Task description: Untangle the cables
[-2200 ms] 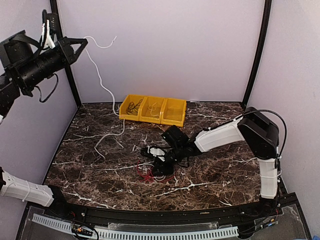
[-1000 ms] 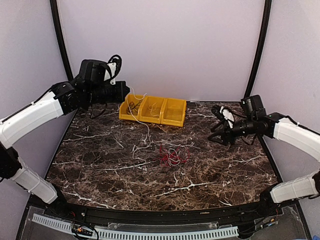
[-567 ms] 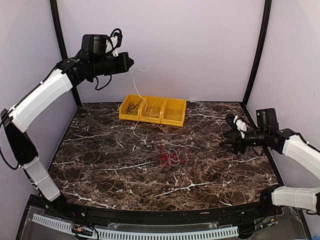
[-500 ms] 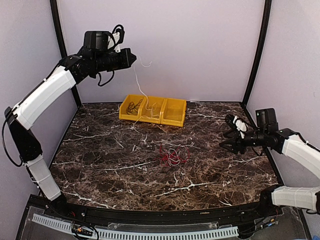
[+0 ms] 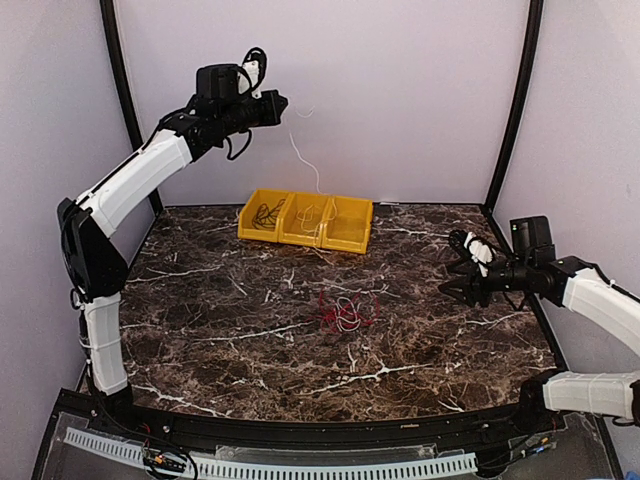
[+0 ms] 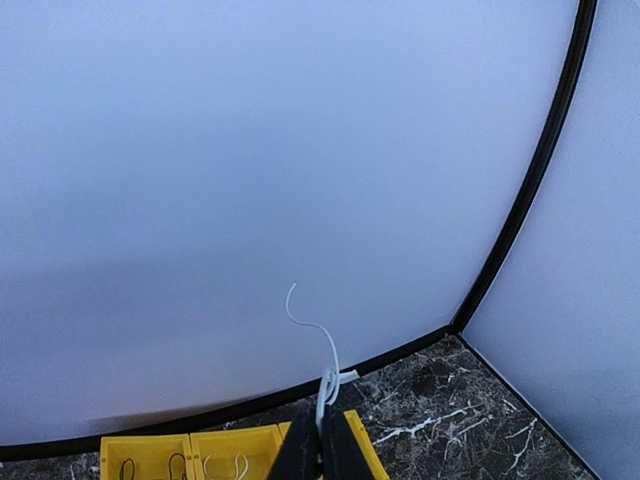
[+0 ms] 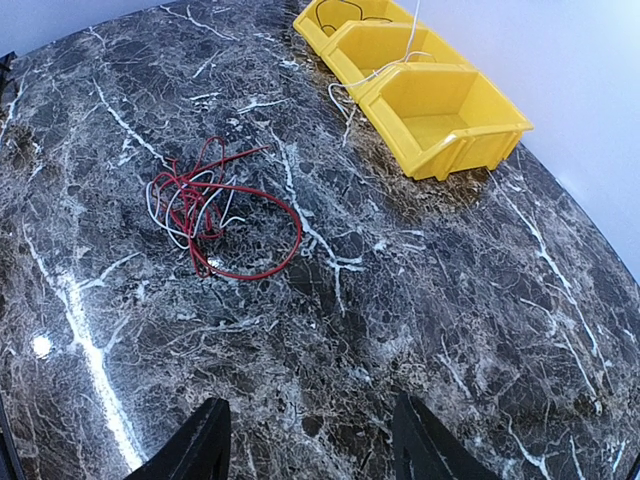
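White cable (image 5: 305, 163) hangs from the left hand (image 5: 278, 103), pinched shut high at 11 o'clock, its tail draped at the middle bin (image 5: 303, 236). Lower slowly so the tail coils inside before release. The right hand (image 5: 460, 276) is half open at 3 o'clock. The red tangle (image 5: 345, 312) lies mid-tabletop (image 5: 200, 320).

Cropped and unresolved items
Yellow bins (image 6: 150, 445) cropped by left wrist frame bottom; tangle (image 5: 345, 312) strand crossings unresolved from above.
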`<state>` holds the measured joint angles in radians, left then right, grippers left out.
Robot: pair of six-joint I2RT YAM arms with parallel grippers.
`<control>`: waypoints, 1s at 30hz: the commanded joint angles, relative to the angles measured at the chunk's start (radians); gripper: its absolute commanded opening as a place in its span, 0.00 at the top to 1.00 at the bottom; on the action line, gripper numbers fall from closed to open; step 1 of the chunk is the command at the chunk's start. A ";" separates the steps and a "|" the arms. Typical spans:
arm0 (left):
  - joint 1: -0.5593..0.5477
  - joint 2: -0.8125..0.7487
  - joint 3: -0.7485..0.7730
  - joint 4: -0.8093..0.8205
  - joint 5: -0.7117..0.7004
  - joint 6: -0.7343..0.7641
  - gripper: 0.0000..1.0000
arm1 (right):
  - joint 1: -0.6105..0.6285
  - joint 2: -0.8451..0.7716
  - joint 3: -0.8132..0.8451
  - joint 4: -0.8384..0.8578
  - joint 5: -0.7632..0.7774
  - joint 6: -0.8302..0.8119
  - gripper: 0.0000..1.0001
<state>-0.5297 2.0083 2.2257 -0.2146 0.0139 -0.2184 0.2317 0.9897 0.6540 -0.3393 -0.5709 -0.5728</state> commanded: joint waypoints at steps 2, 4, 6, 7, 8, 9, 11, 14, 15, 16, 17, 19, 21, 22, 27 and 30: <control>0.026 0.024 0.048 0.180 0.000 0.045 0.96 | -0.003 0.007 -0.010 0.033 0.015 -0.015 0.43; 0.032 0.034 0.049 0.204 -0.001 0.034 0.96 | -0.003 0.011 -0.010 0.035 0.019 -0.017 0.43; 0.037 0.044 0.047 0.227 0.000 0.027 0.96 | -0.004 0.016 -0.010 0.034 0.024 -0.019 0.43; 0.038 0.052 0.043 0.246 -0.001 0.026 0.96 | -0.004 0.020 -0.010 0.035 0.026 -0.018 0.43; 0.039 0.056 0.042 0.253 -0.001 0.025 0.97 | -0.003 0.021 -0.010 0.035 0.028 -0.019 0.43; 0.039 0.067 0.037 0.259 -0.001 0.024 0.97 | -0.003 0.022 -0.009 0.035 0.029 -0.020 0.43; 0.040 0.078 0.020 0.267 0.003 0.023 0.98 | -0.003 0.023 -0.010 0.034 0.032 -0.021 0.43; 0.040 0.084 -0.038 0.290 0.013 0.030 0.99 | -0.003 0.023 -0.014 0.037 0.037 -0.021 0.43; 0.041 0.084 -0.050 0.299 0.010 0.030 0.99 | -0.004 0.025 -0.014 0.037 0.037 -0.022 0.43; 0.041 0.084 -0.075 0.303 0.010 0.029 0.99 | -0.003 0.029 -0.013 0.038 0.037 -0.022 0.43; 0.040 0.084 -0.087 0.305 0.009 0.030 1.00 | -0.003 0.032 -0.012 0.036 0.037 -0.022 0.43; 0.040 0.084 -0.121 0.298 0.016 0.027 1.00 | -0.004 0.036 -0.012 0.035 0.037 -0.023 0.43; 0.040 0.083 -0.158 0.285 0.027 0.022 1.00 | -0.003 0.036 -0.013 0.035 0.039 -0.025 0.43; 0.040 0.082 -0.180 0.280 0.029 0.022 1.00 | -0.003 0.037 -0.013 0.034 0.040 -0.025 0.43; 0.040 0.069 -0.266 0.250 0.015 0.032 1.00 | -0.003 0.042 -0.014 0.035 0.039 -0.027 0.43; 0.040 0.056 -0.321 0.248 -0.032 0.038 1.00 | -0.003 0.048 -0.013 0.032 0.039 -0.030 0.43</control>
<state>-0.4927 2.1021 1.9606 0.0422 0.0242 -0.1940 0.2317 1.0290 0.6498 -0.3363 -0.5339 -0.5938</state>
